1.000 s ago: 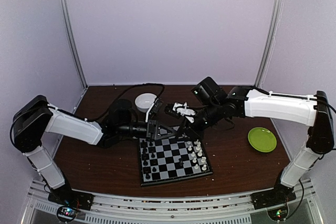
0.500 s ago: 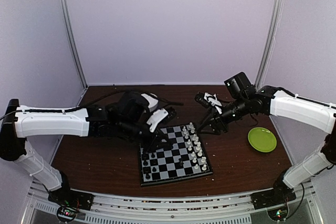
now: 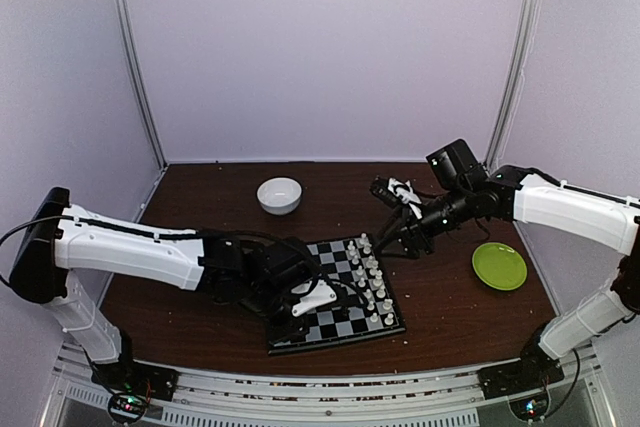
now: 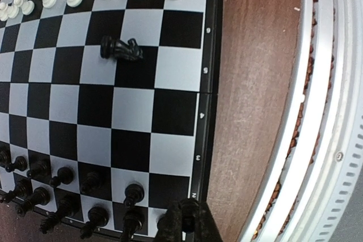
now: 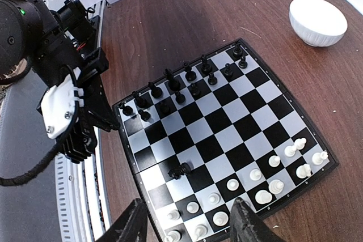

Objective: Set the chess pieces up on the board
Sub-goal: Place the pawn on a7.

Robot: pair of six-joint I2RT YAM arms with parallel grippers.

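The board point(image 3: 347, 325) sat on the brown table point(image 3: 200, 197) close to the near edge, between the two arms. The black pieces point(image 5: 170, 90) stood in two rows along its left side, and the white pieces point(image 5: 266, 184) were lined up in two rows along its right. One toppled black piece point(image 4: 121, 49) lay on its side out in the open squares, nearer the white ranks than its own and touching none of them. The left arm reached in low from the left, and the left claw point(image 4: 184, 222) hung over the board's near rim by the corner at the black end. Its fingers were closed on a black piece, and I could see it between them. The right arm came in from the right and was held higher. The right claw point(image 5: 187, 228) was poised in the air off the far right corner of the board, on the white side. Its two fingers point(image 5: 131, 224) were spread wide apart and it carried nothing. A white bowl point(image 3: 279, 194) rested on the table well behind the board, and a green plate point(image 3: 499, 266) lay off to the right, clear of everything. Reddish crumbs point(image 4: 295, 140) were scattered along the groove of the metal rail at the table's near edge.
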